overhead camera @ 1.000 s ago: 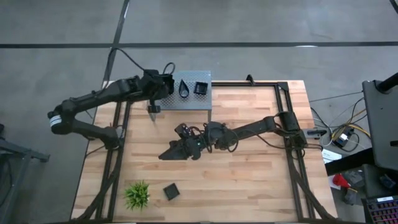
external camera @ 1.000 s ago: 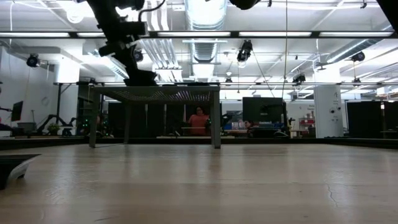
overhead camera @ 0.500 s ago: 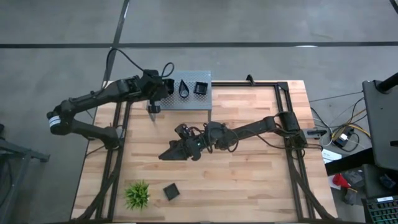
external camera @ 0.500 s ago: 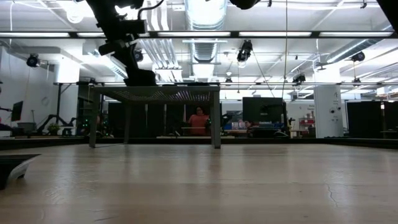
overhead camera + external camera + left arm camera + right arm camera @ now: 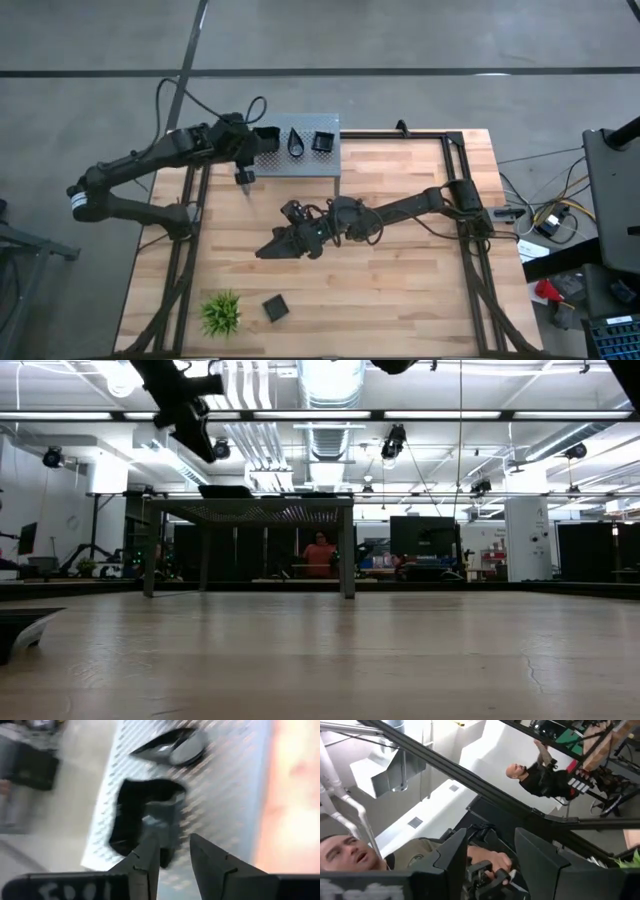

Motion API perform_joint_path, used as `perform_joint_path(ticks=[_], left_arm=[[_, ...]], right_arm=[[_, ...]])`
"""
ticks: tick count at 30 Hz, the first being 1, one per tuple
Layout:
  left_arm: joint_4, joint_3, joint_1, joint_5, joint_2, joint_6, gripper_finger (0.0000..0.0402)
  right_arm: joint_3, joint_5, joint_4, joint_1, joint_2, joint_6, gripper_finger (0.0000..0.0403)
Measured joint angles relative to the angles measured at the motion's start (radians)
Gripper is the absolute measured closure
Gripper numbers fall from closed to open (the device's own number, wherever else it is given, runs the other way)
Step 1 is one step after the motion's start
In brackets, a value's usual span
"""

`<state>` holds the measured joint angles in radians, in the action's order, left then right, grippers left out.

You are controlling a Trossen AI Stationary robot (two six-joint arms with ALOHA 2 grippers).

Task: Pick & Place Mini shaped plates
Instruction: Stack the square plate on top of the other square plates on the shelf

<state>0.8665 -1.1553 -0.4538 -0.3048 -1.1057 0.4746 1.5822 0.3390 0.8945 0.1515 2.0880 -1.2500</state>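
A perforated metal shelf (image 5: 305, 160) stands at the table's far edge. Three mini shaped plates lie on it: a black square one (image 5: 266, 134) at its left end, a teardrop one (image 5: 297, 143) in the middle and another square one (image 5: 323, 141). My left gripper (image 5: 172, 855) is open just left of the shelf and above it (image 5: 200, 438), clear of the left square plate (image 5: 142, 815). My right gripper (image 5: 265, 250) is high over the table's middle, open and empty (image 5: 490, 855). A further square plate (image 5: 275, 307) rests on the table near the front.
A small spiky green plant (image 5: 220, 313) stands at the front left, beside the loose plate. Black frame rails (image 5: 465, 200) run along the table's left and right sides. People show in the room beyond the table (image 5: 320, 552).
My left gripper has opened and let go of the square plate, which stays on the shelf's left end. The gripper has then risen and drawn back toward the table's left edge. My right arm has kept still.
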Motion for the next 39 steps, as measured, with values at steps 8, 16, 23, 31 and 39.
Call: perform_joint_path(ticks=[8, 16, 23, 31, 39], left_arm=[[0.008, 0.000, 0.008, 0.261, 0.141, -0.270, 0.0298], [0.007, 0.000, 0.017, 0.491, 0.271, -0.434, 0.0298], [-0.007, 0.000, 0.017, 0.648, 0.397, -0.517, 0.0298], [-0.086, 0.000, 0.017, 0.756, 0.479, -0.632, 0.0298], [-0.086, -0.001, 0.017, 0.771, 0.497, -0.642, 0.0298]], right_arm=[[0.000, -0.002, -0.141, 0.003, 0.000, -0.110, 0.0239], [0.000, 0.019, -0.353, 0.041, 0.000, -0.261, 0.0243], [0.000, 0.021, -0.529, 0.079, 0.000, -0.329, 0.0245], [0.000, -0.194, -0.853, 0.128, 0.000, -0.383, 0.0256], [0.000, -0.264, -0.923, 0.147, 0.025, -0.373, 0.0264]])
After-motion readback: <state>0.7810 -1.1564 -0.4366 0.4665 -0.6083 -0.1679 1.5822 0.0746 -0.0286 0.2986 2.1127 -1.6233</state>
